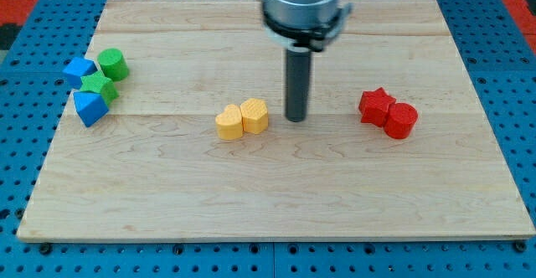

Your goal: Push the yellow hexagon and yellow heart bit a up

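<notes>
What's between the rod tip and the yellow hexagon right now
Nothing. In the camera view, only bare wooden board separates my tip from the yellow hexagon, which sits just to the tip's left, touching the yellow heart.

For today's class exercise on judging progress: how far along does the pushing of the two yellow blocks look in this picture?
Done: nothing visibly; the yellow hexagon and yellow heart sit touching near the board's middle. In hand: my tip stands just to the view's right of the hexagon, apart from it. Left: getting below the pair and pushing both toward the view's top.
</notes>
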`<control>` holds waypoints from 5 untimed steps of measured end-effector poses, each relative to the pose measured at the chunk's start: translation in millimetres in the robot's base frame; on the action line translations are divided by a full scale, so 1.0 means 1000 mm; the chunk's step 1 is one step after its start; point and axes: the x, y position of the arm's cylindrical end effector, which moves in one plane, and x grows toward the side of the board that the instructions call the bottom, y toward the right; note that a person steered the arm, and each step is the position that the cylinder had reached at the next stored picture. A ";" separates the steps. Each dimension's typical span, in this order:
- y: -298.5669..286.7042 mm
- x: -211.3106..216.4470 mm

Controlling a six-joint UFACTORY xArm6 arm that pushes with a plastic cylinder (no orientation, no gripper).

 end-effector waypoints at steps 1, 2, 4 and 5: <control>0.020 0.056; -0.009 0.045; -0.053 0.063; -0.098 0.036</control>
